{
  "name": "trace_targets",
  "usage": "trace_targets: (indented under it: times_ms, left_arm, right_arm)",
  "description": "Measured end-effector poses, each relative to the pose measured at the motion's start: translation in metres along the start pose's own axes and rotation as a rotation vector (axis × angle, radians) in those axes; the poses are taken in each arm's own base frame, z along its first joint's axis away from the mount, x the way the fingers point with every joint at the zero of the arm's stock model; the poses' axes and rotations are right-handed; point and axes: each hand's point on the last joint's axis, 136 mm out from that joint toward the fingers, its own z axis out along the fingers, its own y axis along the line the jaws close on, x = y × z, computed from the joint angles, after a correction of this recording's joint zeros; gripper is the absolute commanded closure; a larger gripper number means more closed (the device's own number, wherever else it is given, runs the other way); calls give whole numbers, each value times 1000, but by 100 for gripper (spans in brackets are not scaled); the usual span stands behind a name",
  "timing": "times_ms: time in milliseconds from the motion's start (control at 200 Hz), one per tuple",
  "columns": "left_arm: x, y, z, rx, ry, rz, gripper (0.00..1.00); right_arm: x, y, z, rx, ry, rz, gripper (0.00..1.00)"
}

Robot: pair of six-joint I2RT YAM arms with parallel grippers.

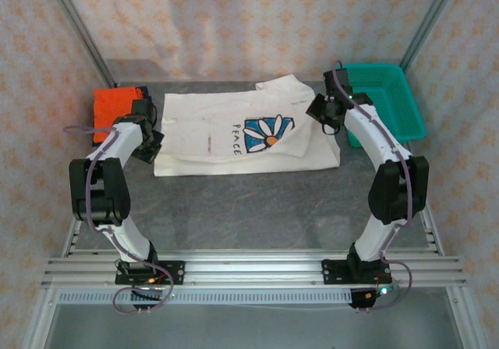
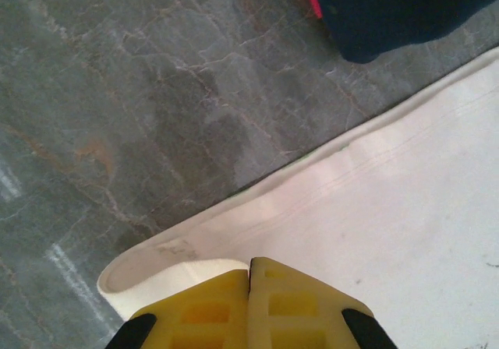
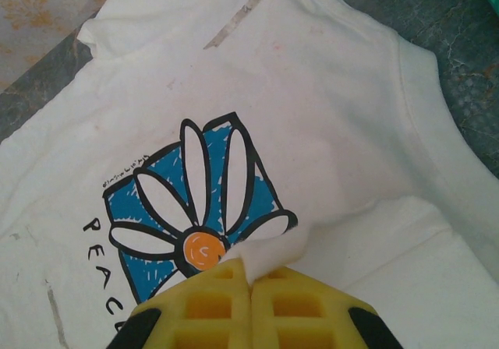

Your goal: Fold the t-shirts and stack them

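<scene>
The white t-shirt [image 1: 226, 135] with the blue-square daisy and "PEACE" lies spread on the table's middle, partly folded. My left gripper [image 1: 148, 142] is shut on the white shirt's [image 2: 374, 209] left hem corner, its yellow fingers [image 2: 296, 310] pressed together. My right gripper [image 1: 321, 115] is shut on a fold of the white shirt [image 3: 273, 92] beside the daisy print [image 3: 195, 209], with cloth sticking out between its fingers [image 3: 312, 306]. The orange shirt [image 1: 113, 103] lies folded at the back left on a dark navy shirt [image 2: 390, 14].
A teal mesh basket [image 1: 390, 100] stands at the back right, just behind the right arm. Bare grey stone table [image 1: 249, 209] stretches in front of the white shirt. Patterned walls close in the back and sides.
</scene>
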Motion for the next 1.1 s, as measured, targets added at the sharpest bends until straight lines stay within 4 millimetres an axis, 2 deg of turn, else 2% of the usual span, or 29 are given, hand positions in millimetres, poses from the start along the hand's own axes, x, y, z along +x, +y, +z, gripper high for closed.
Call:
trace_targets:
  times_ms: [360,595,741,1101]
  left_arm:
    - [-9,-20,2,19,-9,22,100]
    - [-10,-23,9,6,-3,24,100]
    - [-12,-23,12,-4,1,19,100]
    - [-19,-41,16,9,-3,22,100]
  right_arm:
    - [-10,-3,-2,16,-31,6,100]
    - [-16,-10,-2,28,-40,21,100]
    - [-20,-9,4,30,-39,22,100]
    - [-31,-3,20,31,-41,25,100]
